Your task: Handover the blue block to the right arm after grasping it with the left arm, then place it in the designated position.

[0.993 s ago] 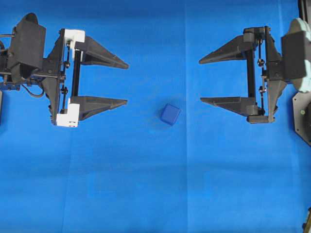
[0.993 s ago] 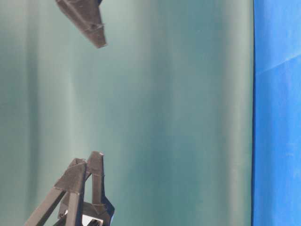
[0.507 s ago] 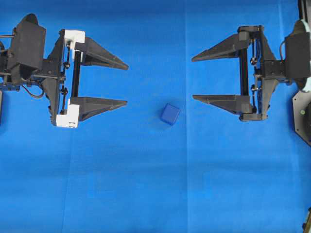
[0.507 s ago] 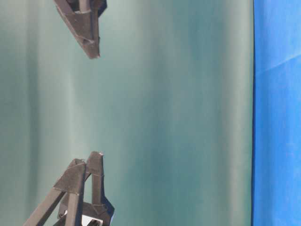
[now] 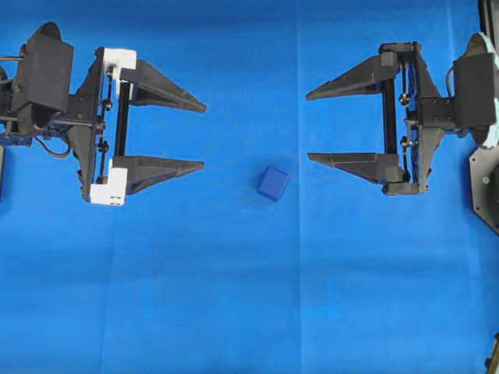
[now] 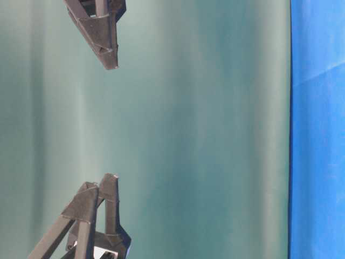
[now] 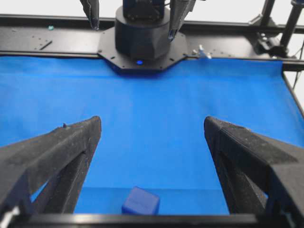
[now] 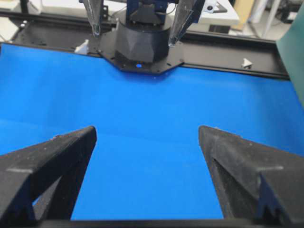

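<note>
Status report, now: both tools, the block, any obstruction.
Left tool open, empty. Right tool open, empty. Blue block on the blue cloth between them, untouched. Nothing in the way.

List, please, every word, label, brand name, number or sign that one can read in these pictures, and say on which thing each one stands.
None: no readable text in any view.
The blue block, the blue cloth and both grippers' fingers carry no lettering.
The arm base shows only a small blue light, no text.
</note>
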